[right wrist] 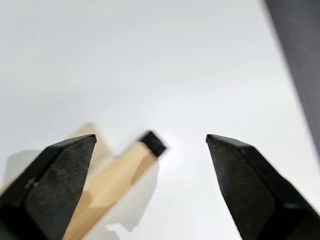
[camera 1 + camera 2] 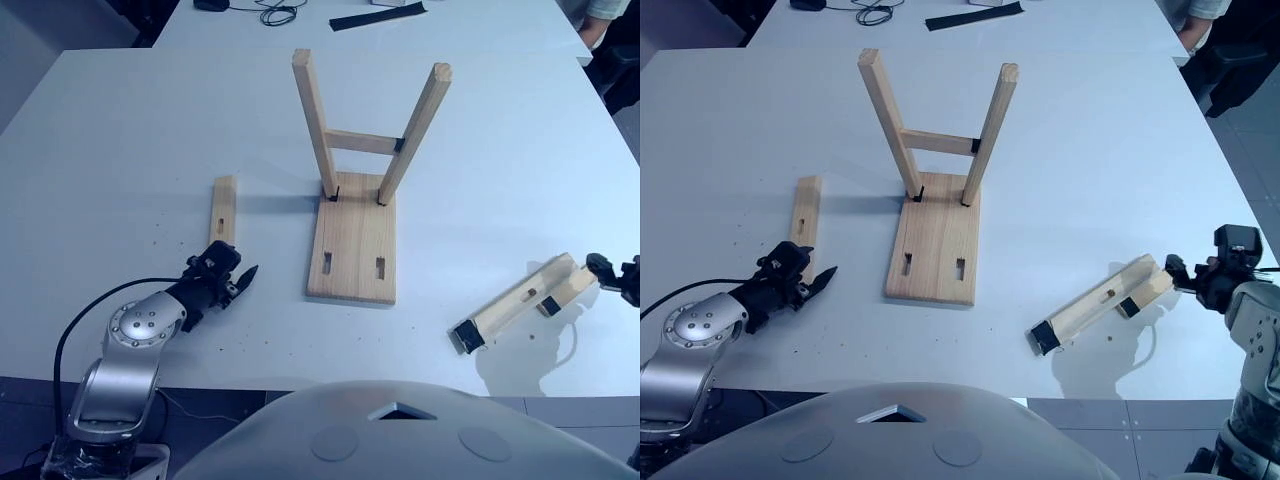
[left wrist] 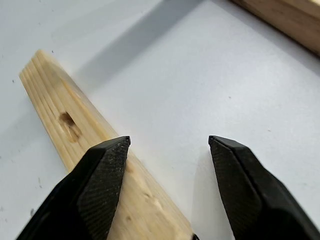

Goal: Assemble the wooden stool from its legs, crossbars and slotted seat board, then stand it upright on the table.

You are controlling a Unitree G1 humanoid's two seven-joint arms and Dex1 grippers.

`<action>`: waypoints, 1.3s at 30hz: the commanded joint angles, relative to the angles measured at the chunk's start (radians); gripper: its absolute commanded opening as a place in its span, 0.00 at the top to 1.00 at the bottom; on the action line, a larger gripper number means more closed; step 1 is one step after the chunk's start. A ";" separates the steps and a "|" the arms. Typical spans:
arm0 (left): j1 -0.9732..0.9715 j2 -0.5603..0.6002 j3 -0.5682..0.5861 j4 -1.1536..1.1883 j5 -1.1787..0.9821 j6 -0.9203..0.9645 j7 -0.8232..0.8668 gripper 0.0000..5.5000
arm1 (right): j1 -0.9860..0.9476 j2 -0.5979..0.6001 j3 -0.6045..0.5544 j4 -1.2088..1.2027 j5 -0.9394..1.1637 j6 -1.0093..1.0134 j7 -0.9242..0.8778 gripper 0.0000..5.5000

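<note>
Seat board [image 2: 352, 242], pale with two empty slots, is laid flat; two legs [image 2: 316, 125] joined by a crossbar [image 2: 360, 141] are stood at its twelve o'clock end. Left gripper [image 3: 170, 141] and right gripper [image 1: 151, 138] are held spread.

The left arm [image 2: 140, 335] has a rounded silver joint housing ringed with small screws (a black cable [image 2: 120, 289] loops from it). The left gripper [image 3: 169, 142] and right gripper [image 1: 151, 138] have black, tapered, grainy fingers [image 3: 100, 187].

Half-built stool [image 2: 362, 142] on the table [image 2: 120, 130].
Two braced legs [image 2: 316, 120] stand on the seat board [image 2: 352, 255]; a loose leg [image 2: 223, 210] lies left of it.
</note>
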 commanded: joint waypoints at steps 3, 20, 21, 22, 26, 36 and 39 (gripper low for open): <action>0.023 -0.031 -0.012 -0.023 0.005 0.014 0.052 0.47 | -0.095 -0.063 0.048 0.061 -0.019 0.090 0.022 0.26; 0.077 -0.043 -0.048 -0.053 0.013 0.007 0.082 0.47 | -0.033 -0.189 0.138 0.080 -0.028 0.085 0.136 0.26; 0.076 -0.043 -0.050 -0.053 0.012 0.007 0.084 0.47 | -0.024 -0.203 0.147 0.083 -0.026 0.076 0.147 0.26; 0.078 -0.042 -0.050 -0.054 0.011 0.007 0.085 0.47 | -0.016 -0.217 0.156 0.084 -0.025 0.068 0.159 0.26; 0.086 -0.038 -0.050 -0.061 0.008 0.008 0.087 0.47 | 0.034 -0.261 0.191 0.063 -0.005 0.064 0.215 0.26; 0.082 -0.029 -0.059 -0.061 0.007 0.011 0.081 0.47 | 0.060 -0.249 0.244 0.024 -0.004 0.036 0.264 0.26; 0.056 -0.012 -0.070 -0.051 0.004 0.011 0.063 0.47 | 0.090 -0.214 0.237 -0.019 -0.002 0.049 0.258 0.26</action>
